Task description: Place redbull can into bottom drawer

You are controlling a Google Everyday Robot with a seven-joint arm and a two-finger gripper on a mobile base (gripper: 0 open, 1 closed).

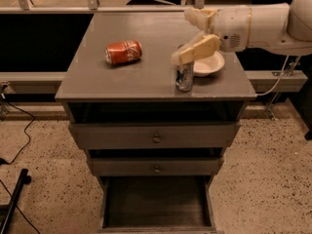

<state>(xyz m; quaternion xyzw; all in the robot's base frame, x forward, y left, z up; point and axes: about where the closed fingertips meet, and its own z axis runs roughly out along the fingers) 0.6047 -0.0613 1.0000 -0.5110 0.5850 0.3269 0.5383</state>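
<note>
The redbull can (185, 77) stands upright on the grey cabinet top (126, 79), near its front right, next to a white bowl. My gripper (182, 36) comes in from the right and hovers just above the can. It is open, with one finger (199, 48) right over the can's top, hiding it, and the other finger (197, 16) farther back. The bottom drawer (156, 202) is pulled open at the foot of the cabinet, and its dark interior is bare.
An orange-red soda can (123, 51) lies on its side at the left of the cabinet top. A white bowl (213, 64) sits right of the redbull can. Two shallower drawers with knobs (156, 138) are slightly open. Cables lie on the floor at left.
</note>
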